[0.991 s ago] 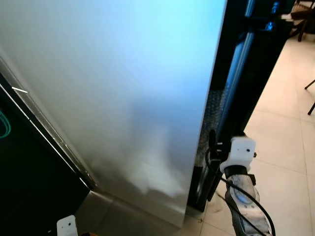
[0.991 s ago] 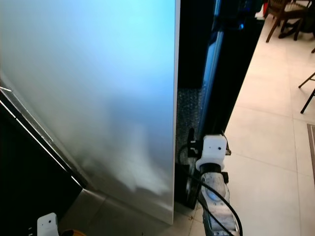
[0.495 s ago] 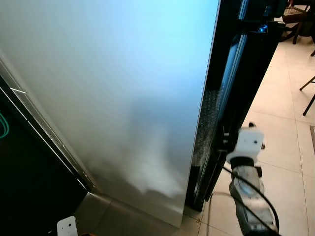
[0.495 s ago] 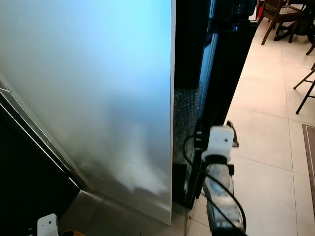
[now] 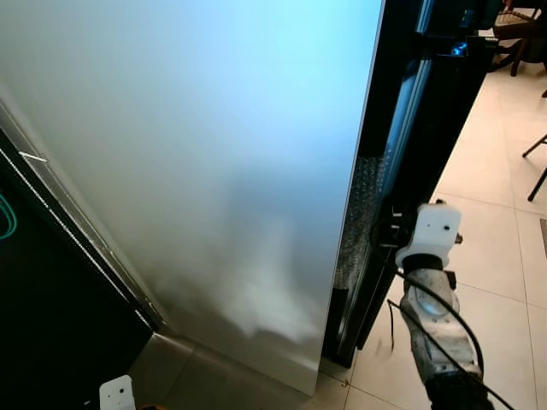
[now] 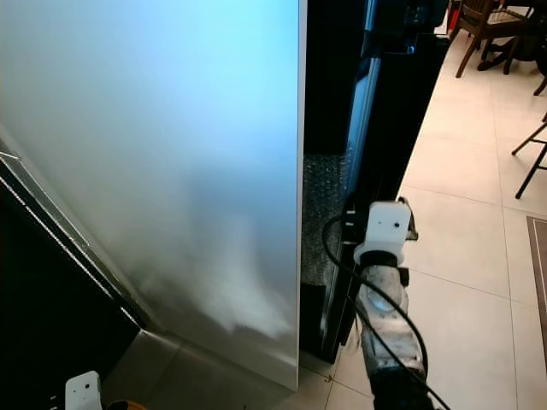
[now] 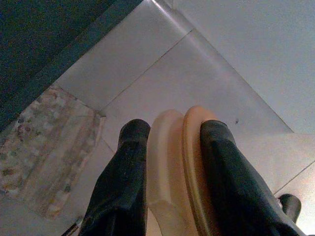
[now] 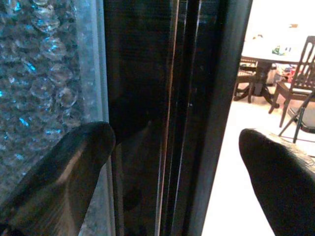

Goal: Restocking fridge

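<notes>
The right end effector (image 8: pixel 172 162), fingers spread wide, straddled the black fridge door edge (image 8: pixel 162 98), apparently to pull it; the left end effector (image 7: pixel 170 167) gripped pale round discs (image 7: pixel 179 162) for restocking.

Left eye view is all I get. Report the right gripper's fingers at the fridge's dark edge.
Observer: The right gripper is open, and the dark door edge lies ahead between its fingers.
Operator: Say what sits beside that edge.
Observer: Bubble wrap, past one finger.
Operator: Now give me the left gripper.
Observer: The left gripper is shut on a pale orange rounded item, above floor tiles.
</notes>
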`<state>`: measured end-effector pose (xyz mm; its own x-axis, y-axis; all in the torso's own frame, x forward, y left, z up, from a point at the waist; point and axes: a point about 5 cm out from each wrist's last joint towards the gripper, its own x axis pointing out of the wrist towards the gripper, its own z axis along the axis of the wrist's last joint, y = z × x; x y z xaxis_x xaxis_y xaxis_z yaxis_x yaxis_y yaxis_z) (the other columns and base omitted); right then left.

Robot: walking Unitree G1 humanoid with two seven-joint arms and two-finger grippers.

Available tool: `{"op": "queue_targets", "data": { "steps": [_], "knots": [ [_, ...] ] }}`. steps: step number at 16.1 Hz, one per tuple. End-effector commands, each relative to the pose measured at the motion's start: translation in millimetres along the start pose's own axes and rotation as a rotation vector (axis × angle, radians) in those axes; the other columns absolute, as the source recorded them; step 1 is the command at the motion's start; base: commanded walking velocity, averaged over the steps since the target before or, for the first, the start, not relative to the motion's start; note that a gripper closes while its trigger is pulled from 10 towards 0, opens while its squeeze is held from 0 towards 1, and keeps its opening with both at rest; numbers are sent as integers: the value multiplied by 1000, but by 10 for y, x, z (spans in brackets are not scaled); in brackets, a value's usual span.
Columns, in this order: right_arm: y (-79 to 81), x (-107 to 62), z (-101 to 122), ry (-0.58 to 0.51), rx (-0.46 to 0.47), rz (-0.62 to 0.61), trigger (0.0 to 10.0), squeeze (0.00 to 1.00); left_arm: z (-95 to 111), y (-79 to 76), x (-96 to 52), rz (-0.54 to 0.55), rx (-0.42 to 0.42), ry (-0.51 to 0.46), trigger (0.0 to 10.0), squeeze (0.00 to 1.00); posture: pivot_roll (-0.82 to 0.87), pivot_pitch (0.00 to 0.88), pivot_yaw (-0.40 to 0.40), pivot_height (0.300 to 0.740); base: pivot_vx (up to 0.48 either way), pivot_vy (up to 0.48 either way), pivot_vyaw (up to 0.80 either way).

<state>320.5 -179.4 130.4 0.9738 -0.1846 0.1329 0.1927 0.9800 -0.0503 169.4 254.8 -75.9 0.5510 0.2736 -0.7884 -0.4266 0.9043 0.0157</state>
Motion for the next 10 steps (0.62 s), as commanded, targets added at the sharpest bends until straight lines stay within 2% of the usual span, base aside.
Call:
{"op": "queue_targets", "data": {
  "steps": [1, 4, 8, 10],
  "knots": [
    [-38, 61, 40, -10, 10, -15, 10000, 0, -33, 14, -5, 3, 23, 15, 10000, 0, -164, 0, 71, 740, 0, 0, 0],
    [-63, 142, 63, -15, 29, -13, 10000, 0, -30, 0, -4, -1, 21, 13, 10000, 0, -158, 0, 71, 740, 0, 0, 0],
    [-6, 161, 59, -10, 31, 27, 10000, 0, -29, -13, -3, -5, 25, 13, 10000, 0, -156, 0, 69, 740, 0, 0, 0],
    [-47, 159, 61, -20, 28, -3, 10000, 0, -30, -24, -3, -8, 27, 12, 10000, 0, -158, 0, 70, 740, 0, 0, 0]
  ]
}}
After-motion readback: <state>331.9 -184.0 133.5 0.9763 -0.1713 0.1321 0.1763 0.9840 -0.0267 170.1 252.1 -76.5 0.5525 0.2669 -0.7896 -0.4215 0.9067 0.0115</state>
